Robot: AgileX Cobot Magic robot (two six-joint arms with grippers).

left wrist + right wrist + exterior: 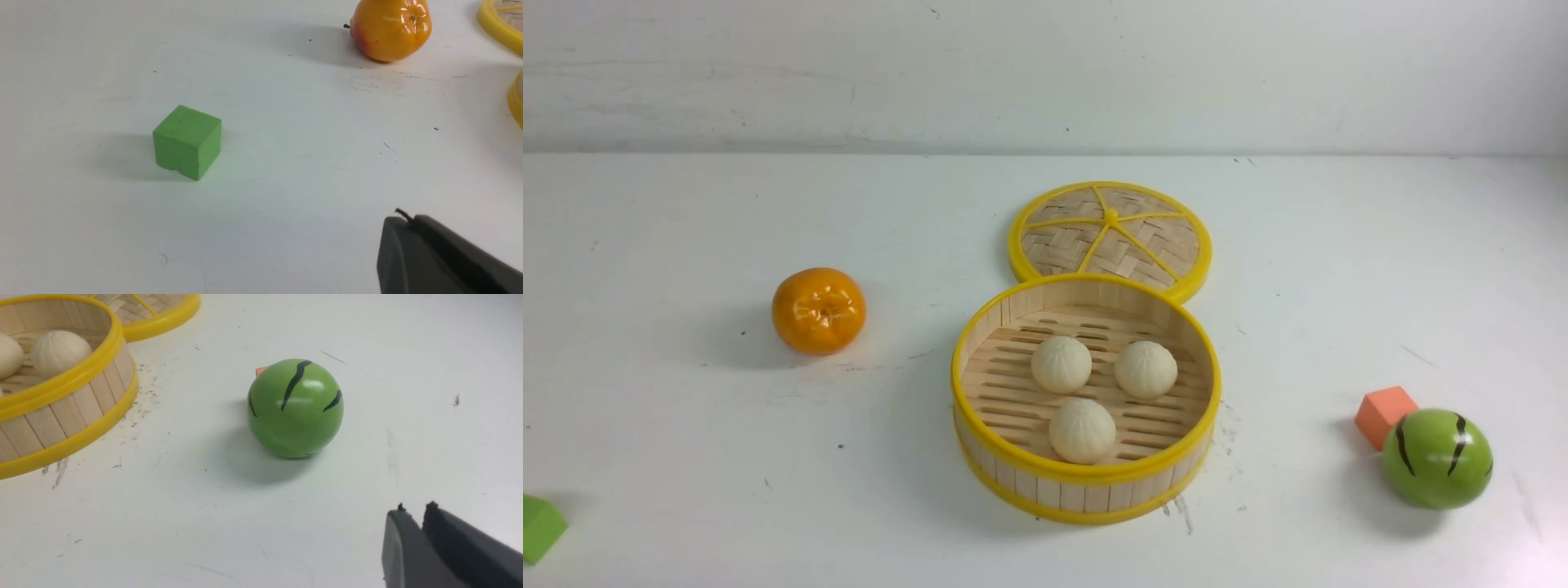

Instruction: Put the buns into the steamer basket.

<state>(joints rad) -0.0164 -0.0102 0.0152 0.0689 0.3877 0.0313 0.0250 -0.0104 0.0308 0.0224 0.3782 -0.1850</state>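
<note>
Three cream-white buns (pixel 1061 364) (pixel 1145 369) (pixel 1082 430) lie inside the steamer basket (pixel 1086 494) at the table's middle. The right wrist view shows two of them (pixel 60 351) (pixel 8 355) behind the basket's slat wall (pixel 69 412). Neither arm appears in the front view. My left gripper (pixel 408 218) is shut and empty, above bare table near a green cube. My right gripper (pixel 414 508) has only a narrow gap between its tips and holds nothing; it hovers over the table short of the green striped ball.
The woven lid (pixel 1111 233) lies flat behind the basket, touching it. An orange (pixel 818 310) sits to the left, a green cube (pixel 539 527) at the front left. The green striped ball (pixel 1436 459) and an orange-red block (pixel 1384 412) sit at the right.
</note>
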